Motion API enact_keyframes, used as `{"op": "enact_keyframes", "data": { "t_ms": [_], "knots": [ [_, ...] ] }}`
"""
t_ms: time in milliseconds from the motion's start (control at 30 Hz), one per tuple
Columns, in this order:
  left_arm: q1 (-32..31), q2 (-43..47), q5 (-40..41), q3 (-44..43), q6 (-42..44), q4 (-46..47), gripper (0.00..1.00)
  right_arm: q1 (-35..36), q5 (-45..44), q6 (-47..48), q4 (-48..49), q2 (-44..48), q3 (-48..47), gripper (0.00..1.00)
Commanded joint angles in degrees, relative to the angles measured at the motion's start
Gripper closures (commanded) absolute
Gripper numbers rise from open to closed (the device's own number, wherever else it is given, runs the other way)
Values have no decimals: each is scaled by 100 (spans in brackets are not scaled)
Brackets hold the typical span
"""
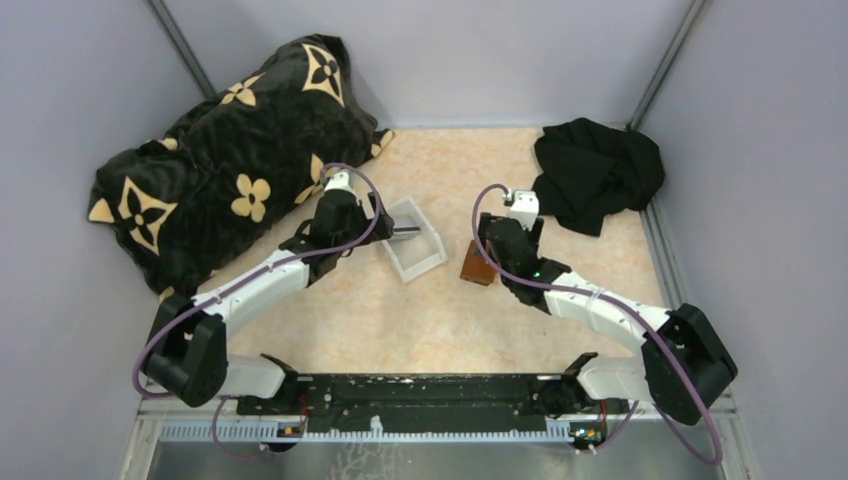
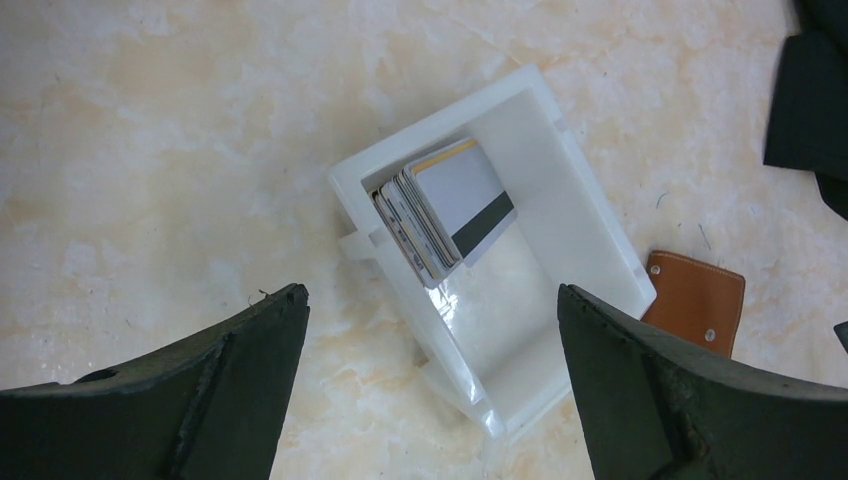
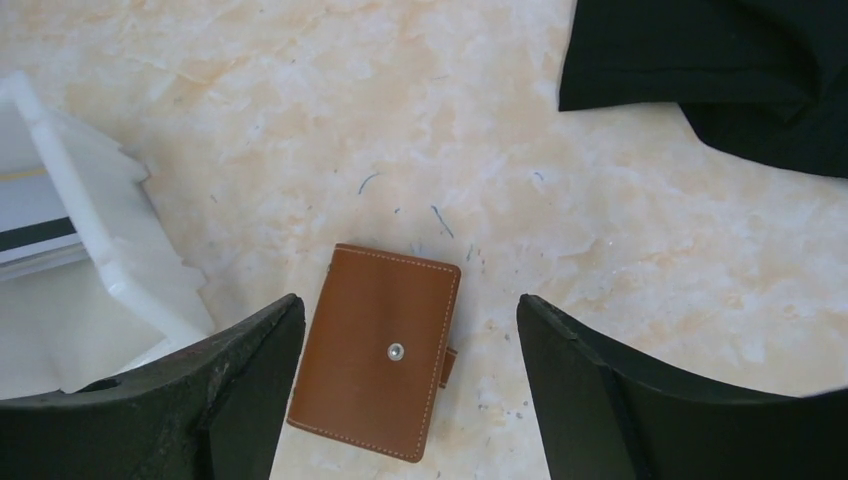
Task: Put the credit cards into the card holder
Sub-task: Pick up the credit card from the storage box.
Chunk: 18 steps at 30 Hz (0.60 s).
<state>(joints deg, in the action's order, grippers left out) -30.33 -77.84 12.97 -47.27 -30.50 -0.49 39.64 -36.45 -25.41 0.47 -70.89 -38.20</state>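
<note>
One black cushion (image 1: 230, 160) with tan flowers fills the far-left corner. The left gripper (image 2: 430, 297) hovers with its jaws spread wide and empty over one white tray (image 2: 590, 210). The cards (image 2: 450, 205) lean in a tight stack at one end of it, several, too closely packed to count. Just right of the tray lies one brown holder (image 3: 375, 350), closed with its snap up, under the right gripper (image 3: 410, 302), which is likewise spread and empty. One crumpled black cloth (image 1: 597, 170) sits far right.

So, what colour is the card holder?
The card holder is reddish-brown leather with pale stitching and a silver snap, best seen in the right wrist view.
</note>
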Motion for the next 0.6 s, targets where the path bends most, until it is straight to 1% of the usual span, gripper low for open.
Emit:
{"op": "enact_keyframes", "data": {
  "t_ms": [0, 133, 200, 233, 400, 567],
  "knots": [
    [-83, 201, -90, 236, -97, -85, 0, 44, 492, -300, 504, 284, 225, 23],
    [-97, 135, -44, 351, -141, -90, 0, 44, 1714, 65, 1053, 112, 246, 30],
    [-97, 127, -20, 401, -210, -78, 0, 61, 2209, 275, 1151, -58, 78, 34],
    [-96, 143, 23, 433, -273, -82, 2, 89, 2380, 367, 1165, -151, -44, 36],
    [-97, 451, 390, 780, -729, -55, 9, 378, 2608, 830, 904, -658, -819, 37],
    [-97, 910, 599, 1254, -1122, 111, 14, 511, 2890, 996, 767, -1264, -1543, 37]
  ]
}}
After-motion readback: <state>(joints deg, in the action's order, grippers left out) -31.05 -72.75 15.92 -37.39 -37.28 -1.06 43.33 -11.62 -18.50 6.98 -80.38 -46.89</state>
